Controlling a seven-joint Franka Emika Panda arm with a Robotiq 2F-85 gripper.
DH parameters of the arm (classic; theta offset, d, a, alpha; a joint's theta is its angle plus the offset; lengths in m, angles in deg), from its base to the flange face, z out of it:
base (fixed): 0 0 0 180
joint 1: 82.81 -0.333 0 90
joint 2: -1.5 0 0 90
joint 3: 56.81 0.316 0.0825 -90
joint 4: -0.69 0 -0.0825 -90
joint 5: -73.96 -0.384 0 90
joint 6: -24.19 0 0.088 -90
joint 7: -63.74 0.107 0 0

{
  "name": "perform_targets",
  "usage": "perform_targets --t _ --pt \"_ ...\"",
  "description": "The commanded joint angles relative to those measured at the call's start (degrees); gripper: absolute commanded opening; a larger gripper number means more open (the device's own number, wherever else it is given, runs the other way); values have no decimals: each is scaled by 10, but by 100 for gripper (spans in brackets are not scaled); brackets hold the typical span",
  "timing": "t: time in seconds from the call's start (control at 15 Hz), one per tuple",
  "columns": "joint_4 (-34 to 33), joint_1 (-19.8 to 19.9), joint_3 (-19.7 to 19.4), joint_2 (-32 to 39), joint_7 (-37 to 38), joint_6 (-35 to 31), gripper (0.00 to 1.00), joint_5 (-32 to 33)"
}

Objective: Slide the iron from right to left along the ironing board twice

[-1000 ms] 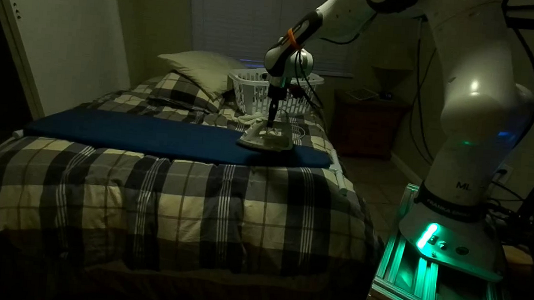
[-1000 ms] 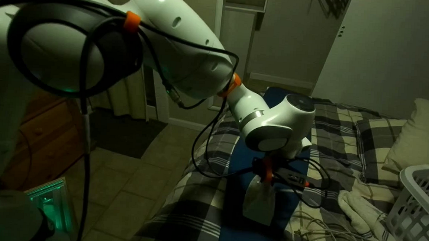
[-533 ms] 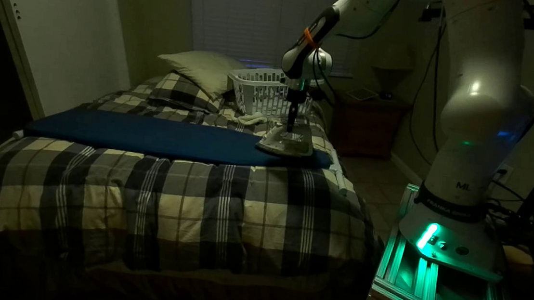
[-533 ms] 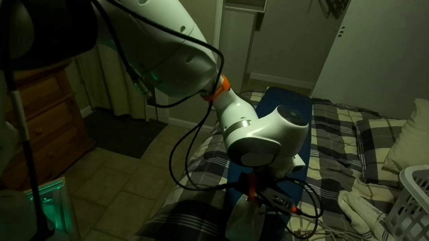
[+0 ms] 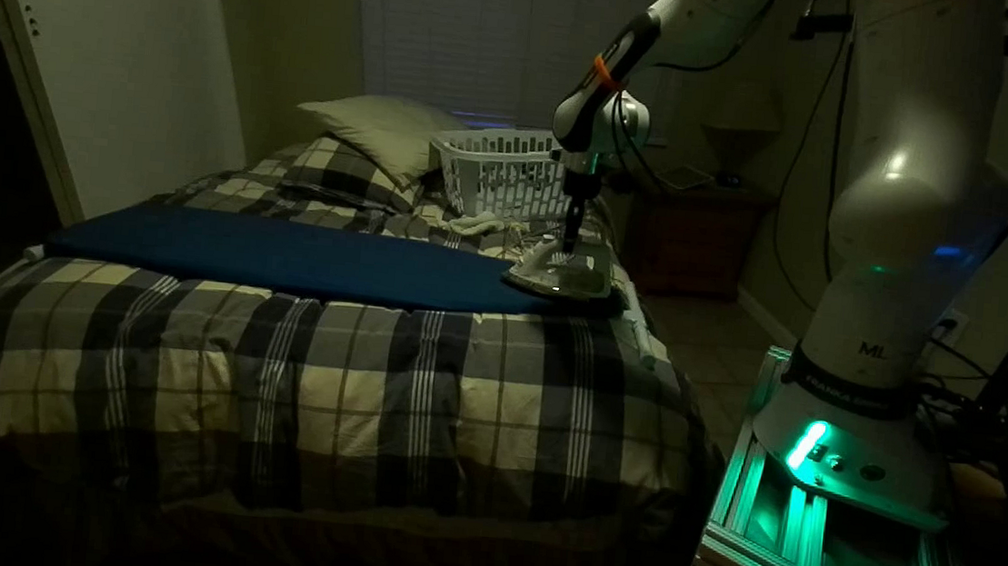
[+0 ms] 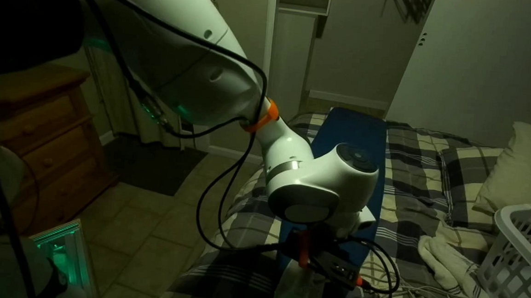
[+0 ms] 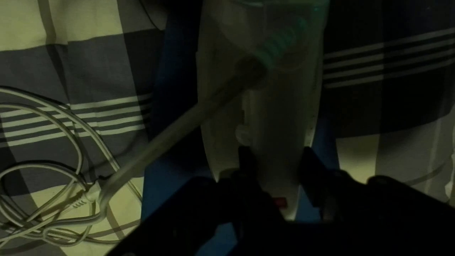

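The pale grey-white iron [image 5: 555, 274] sits flat on the right end of the dark blue ironing board [image 5: 287, 255], with its pointed tip to the left in this exterior view. In an exterior view the iron [image 6: 297, 291] is partly cut by the lower frame edge, and the board [image 6: 350, 126] runs away behind the arm. My gripper [image 5: 571, 234] points down onto the iron's handle. In the dark wrist view my gripper [image 7: 276, 153] has a finger on each side of the handle of the iron [image 7: 280, 117], shut on it.
The board lies on a plaid-covered bed [image 5: 339, 396]. A white lattice basket [image 5: 504, 178] stands behind the board's right part. The iron's cord [image 7: 81, 124] lies in loops beside the board. White socks [image 6: 447, 261] and a pale pillow [image 5: 390, 127] lie further back.
My gripper and the iron have slid right along the board toward the robot base, from near the basket's front to close to the board's right end. The iron stays held.
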Motion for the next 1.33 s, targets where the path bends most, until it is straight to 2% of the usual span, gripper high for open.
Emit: perform_targets --t 0.0,0.4,0.73,1.27 --pt "7 24 27 -4 -69 -17 12 -31" --pt "-50 12 60 22 -137 13 12 -36" --pt "-97 -26 74 54 -107 40 12 -18" --pt "-176 -71 86 101 -97 38 12 2"
